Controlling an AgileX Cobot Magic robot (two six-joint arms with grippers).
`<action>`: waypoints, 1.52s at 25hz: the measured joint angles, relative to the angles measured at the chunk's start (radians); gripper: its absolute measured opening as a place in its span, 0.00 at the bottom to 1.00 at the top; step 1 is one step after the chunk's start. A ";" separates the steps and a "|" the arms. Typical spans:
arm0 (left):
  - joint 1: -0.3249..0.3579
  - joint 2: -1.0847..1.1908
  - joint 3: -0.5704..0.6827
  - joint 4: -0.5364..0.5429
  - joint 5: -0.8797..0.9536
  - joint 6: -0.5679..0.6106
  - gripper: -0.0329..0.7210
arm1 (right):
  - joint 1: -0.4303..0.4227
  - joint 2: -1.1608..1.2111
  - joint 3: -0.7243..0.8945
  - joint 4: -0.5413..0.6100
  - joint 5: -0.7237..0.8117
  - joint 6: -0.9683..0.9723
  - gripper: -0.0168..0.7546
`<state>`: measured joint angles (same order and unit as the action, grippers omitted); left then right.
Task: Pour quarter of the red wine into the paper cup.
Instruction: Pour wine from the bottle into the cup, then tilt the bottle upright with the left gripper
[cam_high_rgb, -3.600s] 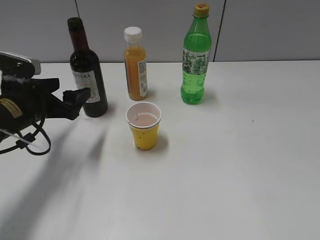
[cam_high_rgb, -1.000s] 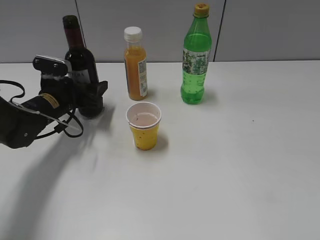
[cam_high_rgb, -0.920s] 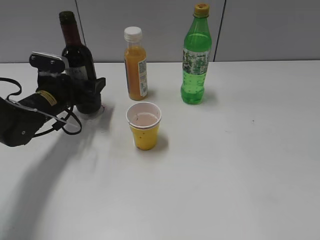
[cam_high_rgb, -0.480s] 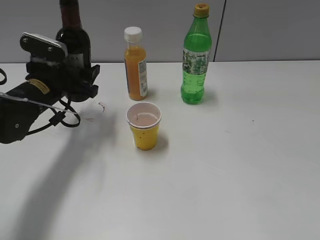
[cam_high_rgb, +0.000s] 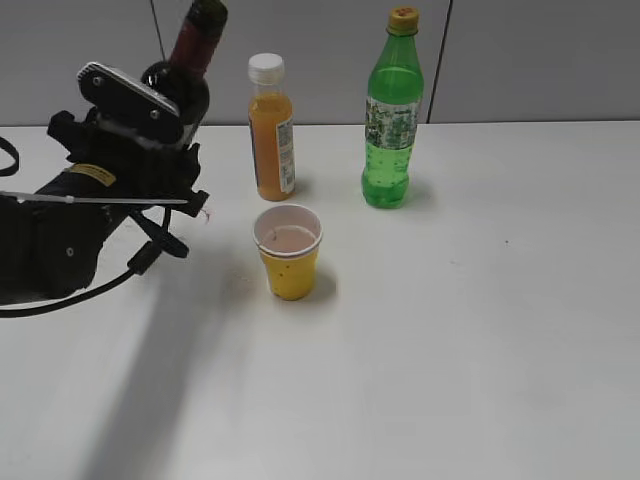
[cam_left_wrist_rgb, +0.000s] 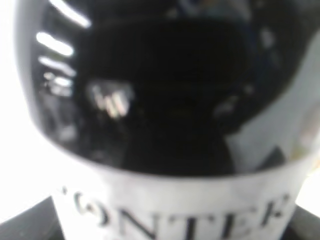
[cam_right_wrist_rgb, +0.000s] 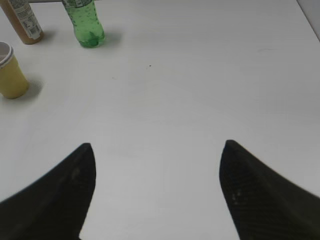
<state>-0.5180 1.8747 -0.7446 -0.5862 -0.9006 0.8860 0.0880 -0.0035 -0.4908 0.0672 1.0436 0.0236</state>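
Note:
My left gripper is shut on the red wine, a dark bottle with a maroon neck. I hold it off the table at the back left, its neck tilted to the right. In the left wrist view the dark glass and white label fill the frame. The yellow paper cup stands on the table to the right of and below the bottle, with a thin pinkish layer inside. It also shows in the right wrist view. My right gripper is open and empty above bare table.
An orange juice bottle with a white cap stands behind the cup. A green soda bottle stands to its right. Both show at the top left of the right wrist view: juice, soda. A grey wall lines the table's back.
My left gripper closed on the wine bottle, lifted it off the table and tilted its neck to the right. The cup and the other bottles have not moved.

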 joint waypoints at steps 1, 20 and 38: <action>-0.010 -0.006 0.001 -0.031 -0.003 0.053 0.74 | 0.000 0.000 0.000 0.000 0.000 0.000 0.78; -0.039 -0.020 0.147 -0.174 -0.188 0.361 0.74 | 0.000 0.000 0.000 0.000 0.001 0.000 0.78; -0.041 -0.021 0.178 -0.186 -0.135 0.656 0.74 | 0.000 0.000 0.000 0.000 0.001 0.000 0.78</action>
<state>-0.5590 1.8536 -0.5665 -0.7726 -1.0358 1.5423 0.0880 -0.0035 -0.4908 0.0672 1.0445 0.0236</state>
